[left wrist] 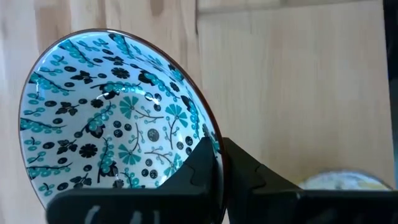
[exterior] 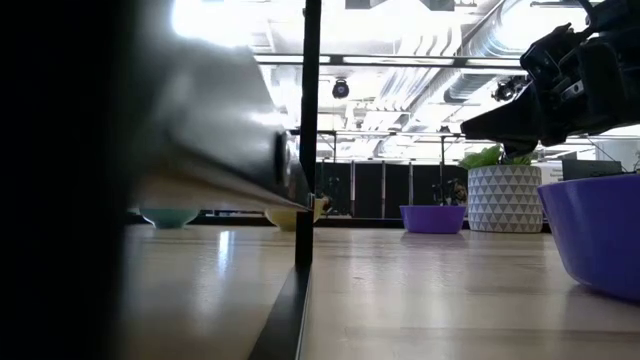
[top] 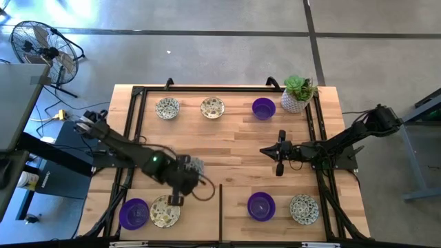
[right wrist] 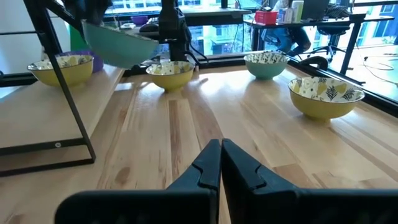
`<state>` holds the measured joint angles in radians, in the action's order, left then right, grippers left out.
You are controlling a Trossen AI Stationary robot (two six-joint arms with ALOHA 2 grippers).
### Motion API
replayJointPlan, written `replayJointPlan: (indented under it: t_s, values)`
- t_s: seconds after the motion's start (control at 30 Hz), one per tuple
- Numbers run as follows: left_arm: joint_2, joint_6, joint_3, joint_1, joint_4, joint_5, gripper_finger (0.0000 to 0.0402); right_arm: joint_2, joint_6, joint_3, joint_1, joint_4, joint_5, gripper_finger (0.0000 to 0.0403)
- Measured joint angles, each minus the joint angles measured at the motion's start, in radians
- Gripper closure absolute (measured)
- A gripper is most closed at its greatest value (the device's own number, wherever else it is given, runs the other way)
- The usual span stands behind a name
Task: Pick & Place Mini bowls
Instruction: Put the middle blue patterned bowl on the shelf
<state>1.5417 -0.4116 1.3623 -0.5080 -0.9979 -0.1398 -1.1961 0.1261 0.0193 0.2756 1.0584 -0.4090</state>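
Note:
My left gripper (top: pixel 176 198) hangs over the table's near left part, shut on a mini bowl (left wrist: pixel 118 118) that is white inside with a teal and black flower pattern. From the right wrist view the bowl's teal outside (right wrist: pixel 118 42) shows above the table. Other mini bowls rest on their bases. Two patterned ones (top: pixel 167 107) (top: pixel 212 107) and a purple one (top: pixel 263 108) stand along the far side. A purple (top: pixel 261 206) and a patterned one (top: pixel 304 209) stand near right. My right gripper (right wrist: pixel 221 149) is shut and touches nothing, hovering right of centre (top: pixel 265 149). My left gripper pinches the patterned bowl by its rim (left wrist: pixel 213 138), one finger (left wrist: pixel 198 171) inside the bowl and the other (left wrist: pixel 249 174) outside. The fingers come from above, pointing down. The bowl is lifted clear of the table and tilted, its inside facing the wrist camera.
A purple bowl (top: pixel 134 213) and a patterned bowl (top: pixel 165 211) sit at the near left, another patterned bowl (top: pixel 196 165) beside the left arm. A white pot with a green plant (top: pixel 298 93) stands in the far right corner. Black frame rails (top: pixel 220 207) edge the table.

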Motion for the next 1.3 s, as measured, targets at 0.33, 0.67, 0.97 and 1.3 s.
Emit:
replayJointPlan:
  t_s: [0.33, 0.67, 0.97, 1.3]
  values:
    - [-0.002, -0.041, 0.000, -0.103, 0.123, -0.013, 0.0392, 0.000, -0.002, 0.000, 0.000, 0.000, -0.004, 0.0402]
    - [0.108, -0.047, 0.000, -0.144, 0.185, -0.035, 0.0392, 0.000, 0.004, 0.000, 0.000, -0.002, -0.003, 0.0401]
    - [0.146, -0.038, -0.001, -0.168, 0.240, -0.043, 0.0392, 0.000, 0.007, 0.000, 0.000, -0.004, -0.001, 0.0401]
    - [0.184, -0.065, 0.007, -0.187, 0.235, -0.063, 0.0392, 0.000, 0.016, 0.000, 0.000, -0.005, 0.003, 0.0402]
